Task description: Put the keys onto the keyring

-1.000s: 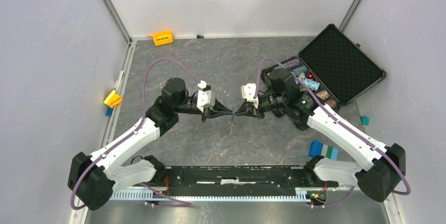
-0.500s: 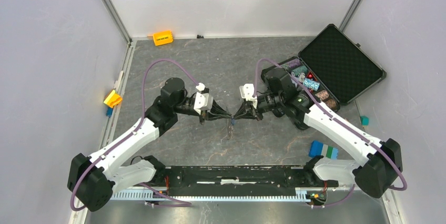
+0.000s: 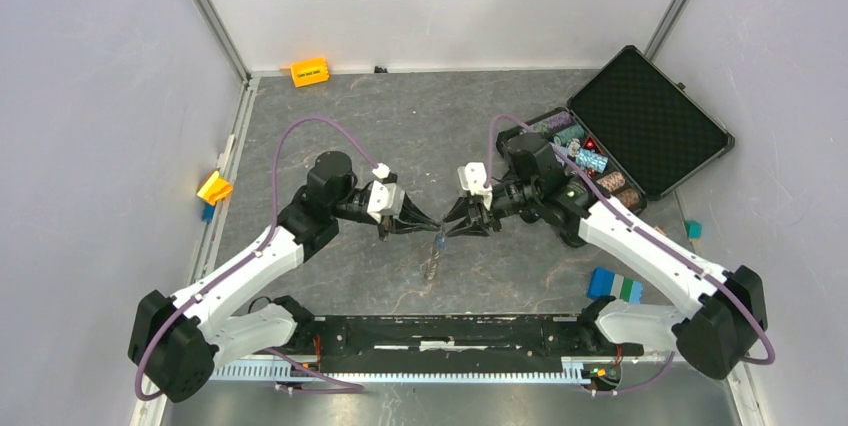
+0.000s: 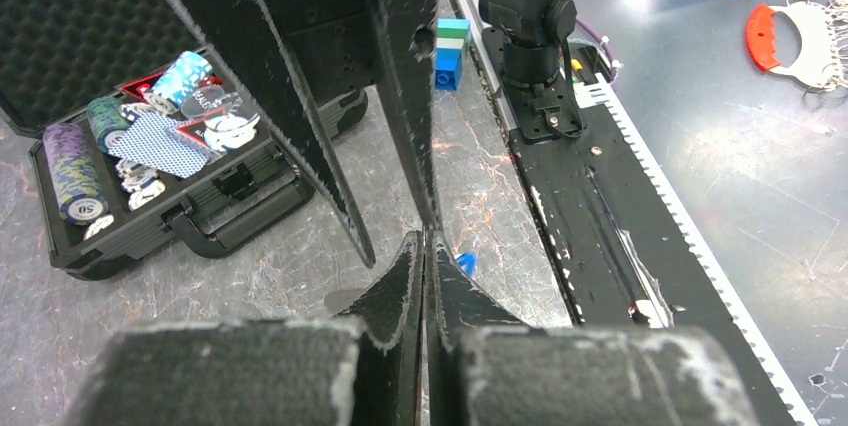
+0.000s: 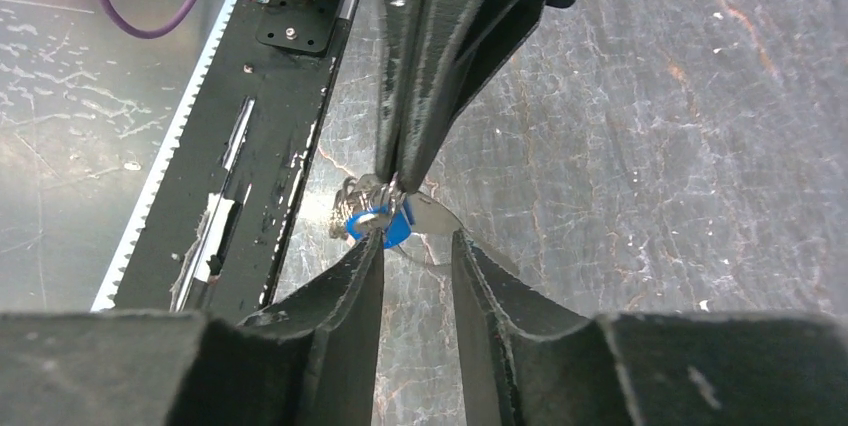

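Observation:
A small bunch of keys (image 3: 433,256) with a blue-headed key (image 5: 388,226) hangs just above the table's middle, on a thin metal keyring (image 5: 372,212). My left gripper (image 3: 430,226) is shut, and its tips (image 5: 395,178) pinch the top of the keyring. In its own view the left gripper (image 4: 424,244) shows closed jaws with only a blue scrap of the key (image 4: 466,263) beyond them. My right gripper (image 3: 449,227) faces it from the right. The right gripper (image 5: 418,238) is open, and its left finger (image 5: 372,251) touches the blue key head.
An open black case (image 3: 648,118) of poker chips lies at the back right. Small blocks lie around: orange (image 3: 309,72), yellow (image 3: 213,187), a blue-green brick (image 3: 615,286) and a teal one (image 3: 693,230). The black rail (image 3: 450,336) runs along the near edge.
The right gripper has opened and let go of the keys. Both grippers have come lower and nearer, and the keys now dangle from the left gripper.

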